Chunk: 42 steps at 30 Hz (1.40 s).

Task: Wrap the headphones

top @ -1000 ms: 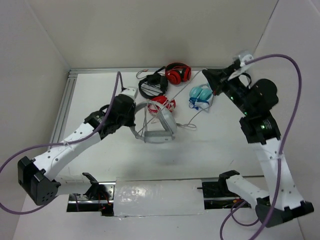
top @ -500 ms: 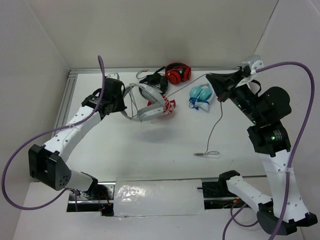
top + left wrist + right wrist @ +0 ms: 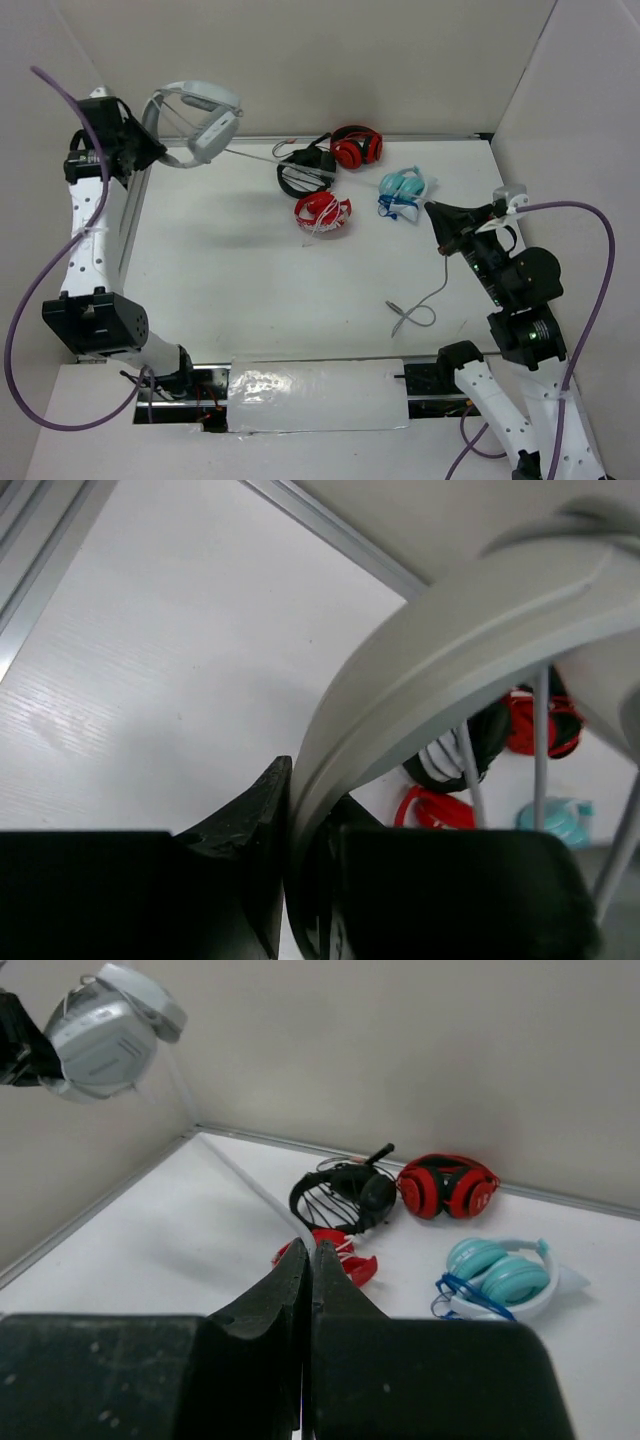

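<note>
A white desk point(image 3: 250, 280) with two arms at its near edge. The left arm reaches up over the far left corner. Its left hand point(image 3: 305, 845) is clamped narrowly on the wide padded band of the grey-white headphones point(image 3: 198, 112), which hang in the air well above the desk and touch nothing else.

Four other sets lie along the far side: a black pair point(image 3: 303, 172), a red pair point(image 3: 356, 147), a smaller red pair point(image 3: 322, 210) and a light blue pair point(image 3: 404, 190).

The band's arch appears to point up and away, with its open side and oval cups turned down toward the middle of the desk. In the left wrist view, strands of the thin grey cable point(image 3: 441, 288) cross that opening, seemingly turns already laid.

From the cups the cable runs in one long diagonal, far left to near right, to the right hand point(image 3: 308, 1260), whose fingers are pinched fully together on it. Beyond that hand the tail drops to a loose loop on the desk.

The set looks light, rigid in the band and soft at the pads, so the band is the sound place to hold. The cable looks limp and slick, likely to slip or snag. It wants steady tension and a pinch close to the free end.
</note>
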Motion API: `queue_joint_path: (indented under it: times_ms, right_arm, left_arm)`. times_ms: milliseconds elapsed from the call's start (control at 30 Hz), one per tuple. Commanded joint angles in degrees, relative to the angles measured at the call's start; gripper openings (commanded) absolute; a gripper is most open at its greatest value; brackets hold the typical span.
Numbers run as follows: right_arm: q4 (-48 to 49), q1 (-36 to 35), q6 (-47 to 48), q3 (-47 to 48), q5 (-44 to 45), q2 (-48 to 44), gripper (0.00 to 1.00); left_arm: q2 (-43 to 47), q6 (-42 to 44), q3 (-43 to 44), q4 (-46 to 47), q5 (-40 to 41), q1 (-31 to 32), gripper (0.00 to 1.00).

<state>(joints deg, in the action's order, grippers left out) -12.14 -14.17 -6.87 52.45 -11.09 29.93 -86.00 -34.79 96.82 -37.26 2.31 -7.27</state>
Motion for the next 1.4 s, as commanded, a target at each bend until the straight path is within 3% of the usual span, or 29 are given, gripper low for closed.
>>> queue_joint_path:
  times_ms: [0,167,267,367,533,767,867,967,1067,1233,1367]
  right_arm:
    - [2.0,0.6,-1.5,2.1,6.4,-2.0,0.0]
    - [4.1,0.6,-1.9,2.4,3.5,-0.8,0.0]
    - [2.7,0.6,-1.5,4.6,-2.8,1.9,0.0]
    - [2.6,0.4,-0.5,5.1,-13.9,2.9,0.0]
    - [-0.2,-4.1,4.0,9.1,-23.6,5.8,0.0]
    - [-7.0,-24.2,13.0,21.3,-18.1,16.9,0.0]
    - [-11.0,-31.8,16.4,28.8,-12.7,28.3,0.0]
    - [-12.6,-34.9,17.1,36.0,-6.8,35.8,0.0]
    - [-12.6,-33.6,16.2,40.6,-3.3,38.3,0.0]
    - [-11.9,-22.6,15.7,46.1,-2.6,39.2,0.0]
    - [-12.9,-11.9,14.2,50.2,-6.6,42.1,0.0]
  left_arm:
    - [-2.1,-3.5,4.9,0.4,-6.3,-5.3,0.0]
    - [0.1,-4.9,1.5,2.1,-6.1,-7.1,0.0]
    - [-0.8,-5.9,1.2,1.6,-6.7,-7.1,0.0]
    - [-4.3,-6.5,4.1,-1.7,-2.6,-4.7,0.0]
    - [-10.6,-5.8,7.9,-6.3,4.3,1.2,0.0]
    - [-18.0,-3.8,9.1,-6.7,11.0,15.2,0.0]
    - [-21.9,-1.7,11.3,-8.3,14.9,21.7,0.0]
    - [-23.6,0.7,9.7,-7.7,17.5,27.0,0.0]
    - [-19.9,4.8,1.5,-3.5,22.4,32.3,0.0]
    - [-8.8,14.6,-16.3,11.5,17.5,40.6,0.0]
    - [0.2,22.7,-28.9,20.6,20.6,50.3,0.0]
